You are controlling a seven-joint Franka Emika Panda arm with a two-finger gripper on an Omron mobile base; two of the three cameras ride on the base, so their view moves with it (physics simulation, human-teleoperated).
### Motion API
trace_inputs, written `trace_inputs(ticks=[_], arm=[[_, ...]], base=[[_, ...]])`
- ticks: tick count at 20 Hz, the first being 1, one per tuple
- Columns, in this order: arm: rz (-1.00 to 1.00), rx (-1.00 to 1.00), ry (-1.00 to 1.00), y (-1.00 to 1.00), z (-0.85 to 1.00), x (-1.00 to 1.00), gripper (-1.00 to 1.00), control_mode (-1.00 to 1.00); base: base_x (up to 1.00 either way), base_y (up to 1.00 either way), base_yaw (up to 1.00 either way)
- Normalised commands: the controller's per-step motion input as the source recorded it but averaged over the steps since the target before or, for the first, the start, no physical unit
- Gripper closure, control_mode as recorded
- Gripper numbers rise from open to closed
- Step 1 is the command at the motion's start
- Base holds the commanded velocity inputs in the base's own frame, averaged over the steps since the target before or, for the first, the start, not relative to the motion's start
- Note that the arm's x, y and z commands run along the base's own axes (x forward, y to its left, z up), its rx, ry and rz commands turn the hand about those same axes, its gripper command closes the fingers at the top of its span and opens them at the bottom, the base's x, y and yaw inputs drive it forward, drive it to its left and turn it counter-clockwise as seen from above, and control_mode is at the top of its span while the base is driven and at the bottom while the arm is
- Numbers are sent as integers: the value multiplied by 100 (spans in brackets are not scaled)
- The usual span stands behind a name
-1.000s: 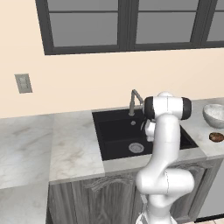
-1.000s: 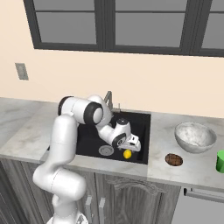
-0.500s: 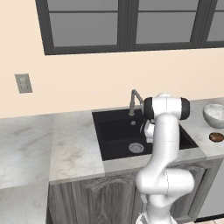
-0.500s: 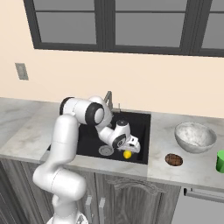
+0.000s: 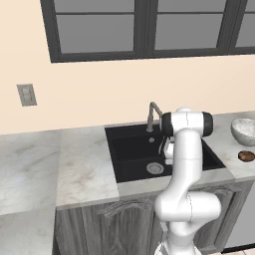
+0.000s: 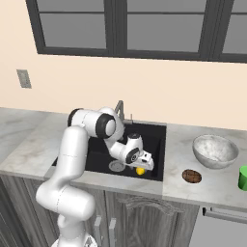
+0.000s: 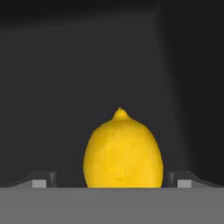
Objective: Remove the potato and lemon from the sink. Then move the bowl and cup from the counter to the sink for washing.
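Note:
The yellow lemon lies on the floor of the black sink, near its front right corner. My gripper hangs open just over it, one fingertip on each side and neither touching it. In the right base view the gripper is down inside the basin over the lemon. The brown potato rests on the counter right of the sink. Further right stand the marbled bowl and the green cup. The left base view has the sink, potato and bowl.
A grey faucet rises at the sink's back rim, close above my arm. The round metal drain sits left of the lemon. The marble counter stretches left of the sink. Windows run along the wall behind.

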Motion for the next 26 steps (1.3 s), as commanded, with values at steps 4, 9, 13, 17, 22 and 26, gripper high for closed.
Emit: trace_inputs(ticks=[4,9,13,17,22,26], arm=[[-1,0,6,-1,-15,13,-100,-100],[-1,0,5,-5,-15,13,-100,-100],[0,0,3,-12,-16,7,-100,-100],[-2,0,4,-18,-16,0,-100,-100],[-1,0,3,-15,-16,1,-100,-100],[-2,0,1,-13,-17,0,-100,-100]], base=[[0,0,0],[0,0,0],[0,0,0],[0,0,0],[0,0,0],[0,0,0]])
